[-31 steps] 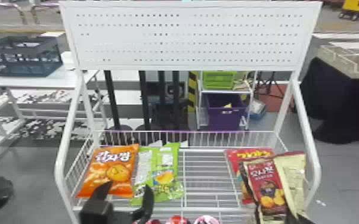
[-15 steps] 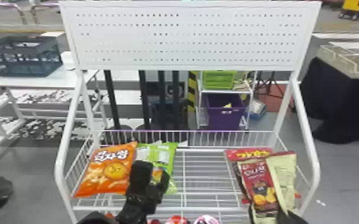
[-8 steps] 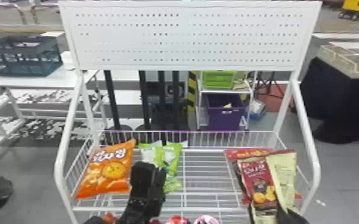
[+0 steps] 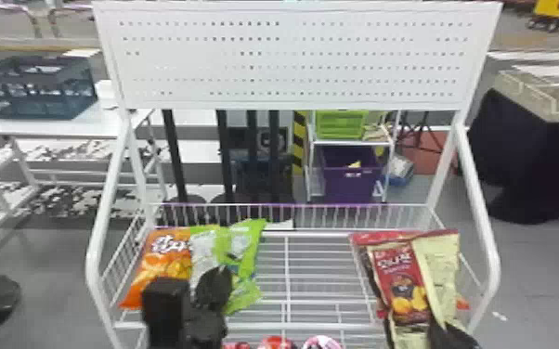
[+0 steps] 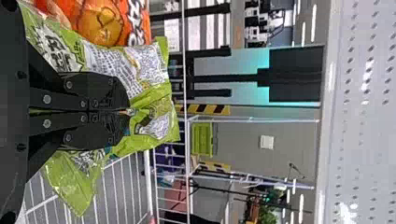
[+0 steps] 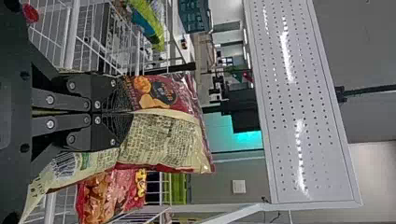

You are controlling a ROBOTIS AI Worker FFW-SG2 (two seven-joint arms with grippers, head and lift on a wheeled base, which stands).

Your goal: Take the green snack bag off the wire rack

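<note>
In the head view my left gripper (image 4: 192, 288) is at the front of the green snack bag (image 4: 245, 250), over the wire rack (image 4: 287, 278). The left wrist view has the left gripper (image 5: 129, 112) shut on the crumpled green snack bag (image 5: 161, 123), with green film spreading out on both sides of its fingers. At the rack's right side in the head view is my right gripper (image 4: 448, 335). Seen from the right wrist, this gripper (image 6: 130, 112) is shut on nothing, against a red-and-cream snack bag (image 6: 163, 140).
An orange snack bag (image 4: 165, 264) lies against the green bag's left side. Behind the red-and-cream bag is a red bag (image 4: 362, 238). Round red and pink items (image 4: 276, 342) show below the rack's front. A white perforated panel (image 4: 288, 60) rises at the back.
Over the last second the left gripper has shifted left and turned. The green bag has spread left across the orange bag's edge. Two seconds ago the left fingers stood apart.
</note>
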